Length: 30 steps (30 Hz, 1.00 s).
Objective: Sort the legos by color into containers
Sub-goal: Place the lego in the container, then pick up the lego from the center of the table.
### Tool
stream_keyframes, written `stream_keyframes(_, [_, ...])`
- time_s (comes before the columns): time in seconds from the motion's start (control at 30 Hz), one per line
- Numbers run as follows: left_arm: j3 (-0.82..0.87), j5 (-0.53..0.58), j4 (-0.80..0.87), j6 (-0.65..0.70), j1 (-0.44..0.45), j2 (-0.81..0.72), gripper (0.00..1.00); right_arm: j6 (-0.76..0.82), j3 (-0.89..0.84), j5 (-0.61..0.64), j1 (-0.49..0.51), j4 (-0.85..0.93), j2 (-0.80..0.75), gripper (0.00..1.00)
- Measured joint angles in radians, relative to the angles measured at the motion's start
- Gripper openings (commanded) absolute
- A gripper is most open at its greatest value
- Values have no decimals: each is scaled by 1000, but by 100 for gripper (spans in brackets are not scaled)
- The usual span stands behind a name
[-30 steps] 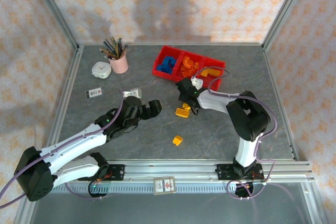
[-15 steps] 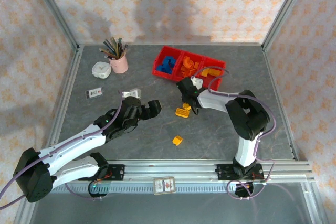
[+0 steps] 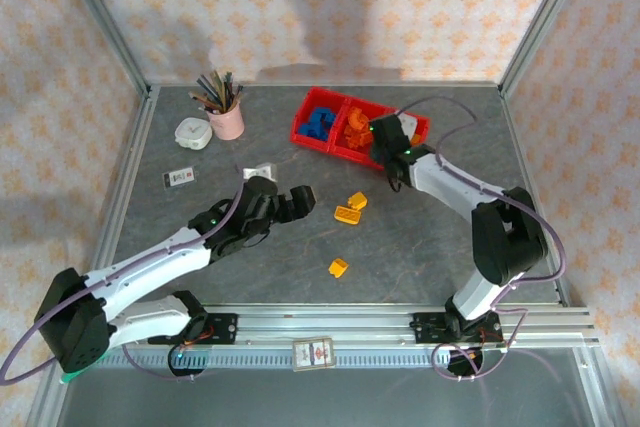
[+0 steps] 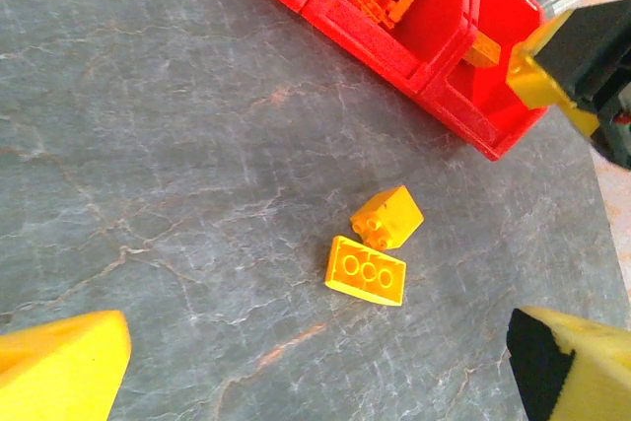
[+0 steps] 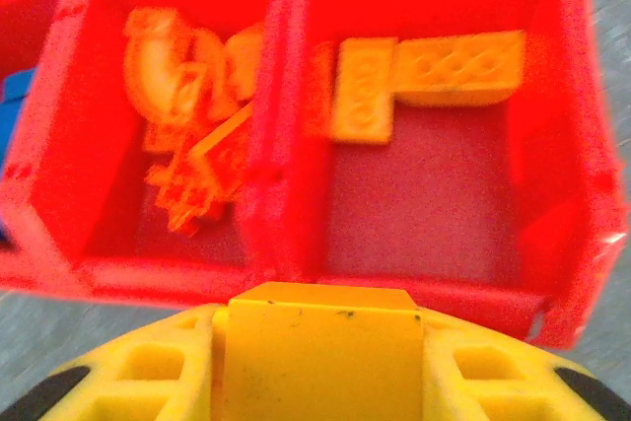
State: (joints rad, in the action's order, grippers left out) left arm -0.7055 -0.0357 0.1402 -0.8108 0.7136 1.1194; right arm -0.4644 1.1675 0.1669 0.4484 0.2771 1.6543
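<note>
Grey, veined surface (image 3: 400,257) inside a patterned-wall cell carries a row of three joined red plastic bins (image 3: 298,134) toward the back. A second ago the right pincer (image 3: 387,145) was down among the loose yellow bricks in front of the bins, its jaws about three-quarters open. Since then it has narrowed sharply and swung back, and it now hangs over the bins' near edge, roughly at the divider between the middle and right-hand compartments. Its wrist camera shows a small flat-faced yellow plastic brick (image 5: 315,335) clamped between the fingers, so the pick looks done and the carry nearly so.

Beyond it, the right-hand compartment (image 5: 424,204) holds two yellow studded plates. The middle compartment (image 5: 148,234) holds a tangle of orange curved pieces, and blue shows at the far left. The yellow end is, I judge, where this brick belongs, and the jaws are just starting to open for the release.

The left pincer (image 3: 297,203) has edged forward toward the centre, spread as wide as it goes and holding nothing. Still to sort are a pair of yellow bricks (image 4: 367,271) touching each other just ahead of it, and a lone yellow piece (image 3: 338,267) nearer the arm bases.
</note>
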Motion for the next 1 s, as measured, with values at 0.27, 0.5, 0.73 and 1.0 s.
stream_keyframes(0.27, [-74, -18, -38, 2, 11, 112, 99, 58, 115, -2, -99, 8, 142, 49])
stream_keyframes(0.5, [-119, -32, -56, 14, 11, 169, 99, 97, 161, -3, -113, 28, 204, 58])
stream_keyframes(0.73, [-127, -34, -56, 28, 11, 174, 99, 126, 148, -43, -102, 32, 180, 65])
stream_keyframes(1.0, [-108, -23, -48, 27, 11, 95, 99, 124, 24, -85, 30, 37, 44, 70])
